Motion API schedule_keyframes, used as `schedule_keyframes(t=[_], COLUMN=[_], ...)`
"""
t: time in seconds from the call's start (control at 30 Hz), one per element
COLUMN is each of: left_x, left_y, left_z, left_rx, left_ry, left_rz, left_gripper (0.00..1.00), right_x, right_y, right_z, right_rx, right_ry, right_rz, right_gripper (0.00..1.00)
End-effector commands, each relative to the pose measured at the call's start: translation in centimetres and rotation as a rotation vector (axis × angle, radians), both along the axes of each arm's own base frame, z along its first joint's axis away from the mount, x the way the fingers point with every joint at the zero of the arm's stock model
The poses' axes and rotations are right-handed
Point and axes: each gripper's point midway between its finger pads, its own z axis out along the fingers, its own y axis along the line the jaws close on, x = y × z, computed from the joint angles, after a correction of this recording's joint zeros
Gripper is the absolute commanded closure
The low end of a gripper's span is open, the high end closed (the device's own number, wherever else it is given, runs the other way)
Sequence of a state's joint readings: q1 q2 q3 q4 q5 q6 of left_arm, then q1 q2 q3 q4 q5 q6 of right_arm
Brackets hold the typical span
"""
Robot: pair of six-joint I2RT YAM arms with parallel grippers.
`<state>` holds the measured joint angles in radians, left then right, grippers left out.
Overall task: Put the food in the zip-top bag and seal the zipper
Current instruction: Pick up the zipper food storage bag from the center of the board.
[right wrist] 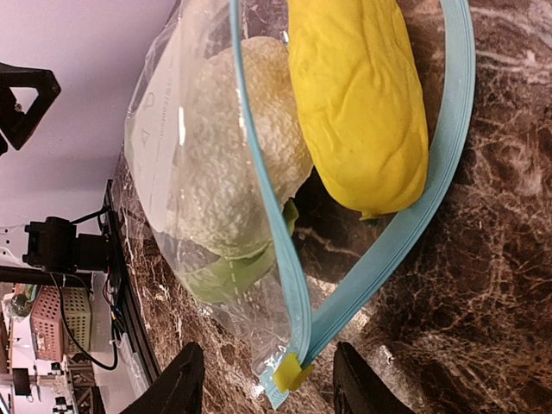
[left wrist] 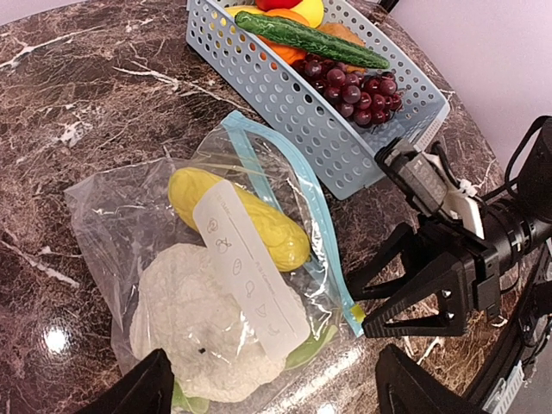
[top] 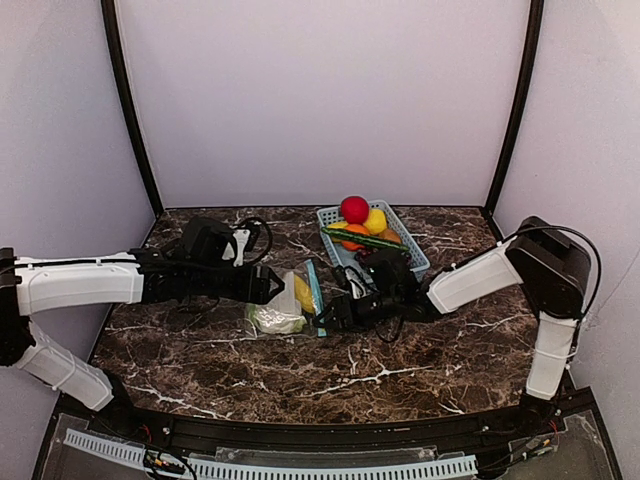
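Observation:
The clear zip-top bag (left wrist: 129, 216) lies flat on the marble table; it also shows in the top view (top: 283, 303). Inside it are the white cauliflower (left wrist: 198, 323), the yellow banana (left wrist: 259, 220) and a light-green piece (right wrist: 228, 272). The light-blue zipper (right wrist: 263, 181) gapes open in the right wrist view, with a yellow slider (right wrist: 291, 373) at its near end. My right gripper (right wrist: 269, 388) is open, and the slider sits between its fingers, with no contact visible. My left gripper (left wrist: 276, 392) is open, over the bag's cauliflower end.
A light-blue lattice basket (top: 405, 240) stands behind the bag with a red ball fruit (top: 353, 209), a cucumber (left wrist: 302, 36), purple grapes (left wrist: 354, 86) and other toy fruit. Walls close in the table at the back and both sides.

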<state>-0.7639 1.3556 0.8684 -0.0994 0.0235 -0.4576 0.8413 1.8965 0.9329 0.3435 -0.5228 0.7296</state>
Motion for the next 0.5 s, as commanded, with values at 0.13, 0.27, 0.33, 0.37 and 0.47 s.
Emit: schedule_keyframes(t=[0.13, 0.27, 0.33, 0.37, 0.47], left_x=[-0.5, -0.5, -0.5, -0.6, -0.7], left_y=[1.1, 1.1, 1.1, 1.1, 1.3], left_z=[0.8, 1.1, 1.3, 1.4, 2.2], left_rx=[-0.025, -0.03, -0.032, -0.031, -0.033], left_ry=[0.003, 0.002, 0.003, 0.001, -0.009], left_rz=[0.008, 0.005, 0.002, -0.001, -0.008], left_gripper=[0.18, 0.17, 0.17, 0.17, 0.16], right_x=[-0.6, -0.4, -0.2, 0.0, 0.6], right_y=[1.7, 2.0, 2.0, 2.0, 1.9], right_z=[-0.2, -1.2, -1.1, -0.7, 1.0], right_rx=[0.038, 0.016, 0.013, 0.017, 0.0], right_ry=[0.018, 0.024, 0.016, 0.005, -0.062], right_rz=[0.025, 0.019, 0.008, 0.004, 0.003], right_gripper=[0.54, 0.63, 0.74, 0.79, 0.92])
